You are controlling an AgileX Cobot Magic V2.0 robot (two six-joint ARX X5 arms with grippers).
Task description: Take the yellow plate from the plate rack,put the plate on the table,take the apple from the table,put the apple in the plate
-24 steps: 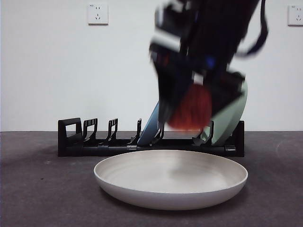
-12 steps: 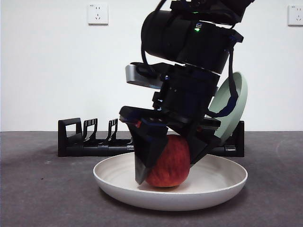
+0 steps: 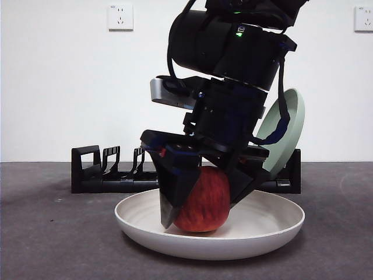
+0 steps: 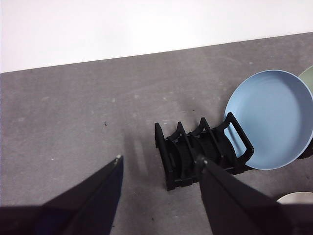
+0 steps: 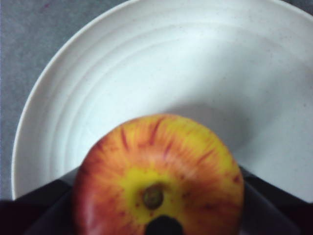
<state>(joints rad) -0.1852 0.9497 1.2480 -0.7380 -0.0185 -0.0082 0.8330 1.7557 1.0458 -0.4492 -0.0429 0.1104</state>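
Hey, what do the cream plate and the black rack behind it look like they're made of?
The yellow plate looks like glazed ceramic or matte melamine: cream, faintly speckled, with concentric ridges and a soft sheen. I can't tell which. The plate rack looks like moulded black plastic: thin, uniform uprights with a dull shine. The right claw flanks the apple resting in the plate.
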